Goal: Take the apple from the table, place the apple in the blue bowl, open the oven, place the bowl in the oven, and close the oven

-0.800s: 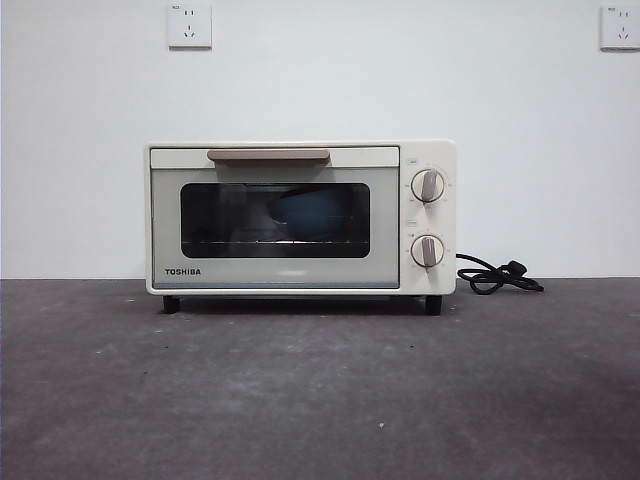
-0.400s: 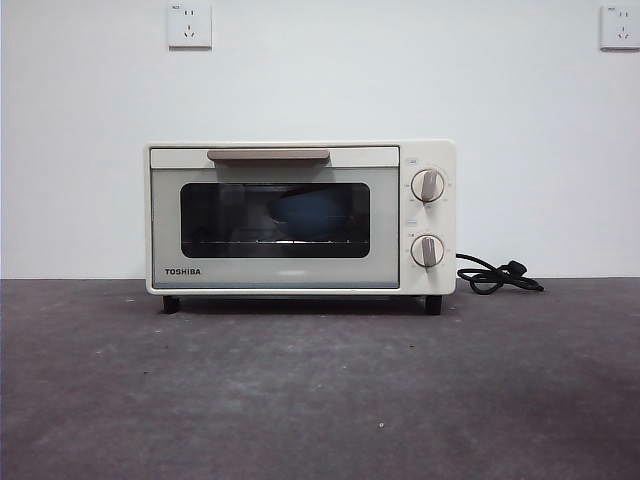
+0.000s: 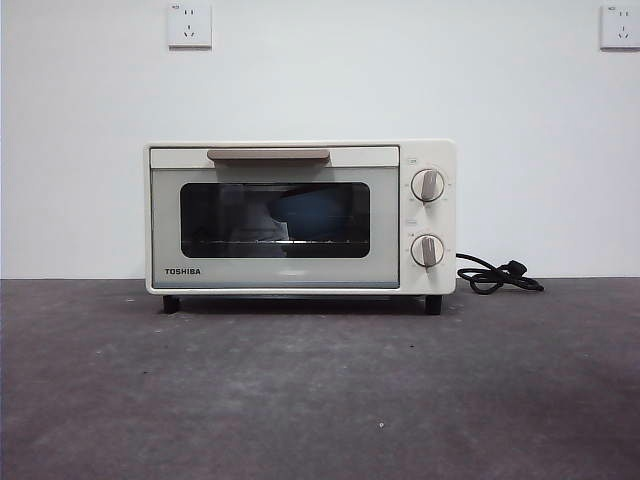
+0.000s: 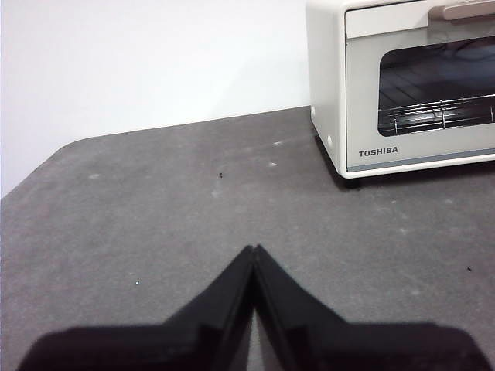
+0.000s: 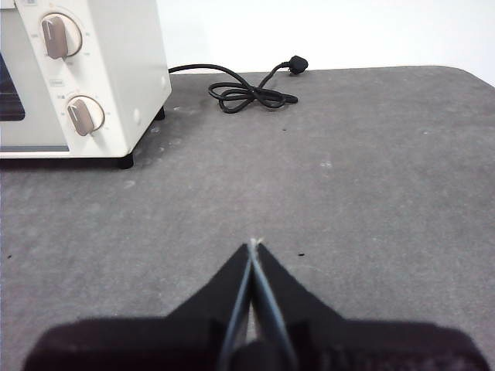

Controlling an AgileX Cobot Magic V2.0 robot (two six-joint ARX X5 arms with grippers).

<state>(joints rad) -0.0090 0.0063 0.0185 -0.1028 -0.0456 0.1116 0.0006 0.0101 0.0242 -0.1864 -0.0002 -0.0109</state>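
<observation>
The cream-white oven [image 3: 300, 217] stands at the back of the table [image 3: 320, 390] with its glass door closed and its beige handle [image 3: 268, 155] up. Through the glass I make out the blue bowl [image 3: 310, 214] on the rack inside. The apple is hidden from view. My left gripper [image 4: 254, 251] is shut and empty, hovering over the table well off the oven's [image 4: 402, 85] left side. My right gripper [image 5: 254, 244] is shut and empty too, low over the table off the oven's [image 5: 81, 77] knob side. Neither arm shows in the front view.
A black power cord [image 3: 498, 275] lies coiled on the table right of the oven, also seen as the cord [image 5: 251, 89] in the right wrist view. Two wall sockets [image 3: 190, 25] sit high on the white wall.
</observation>
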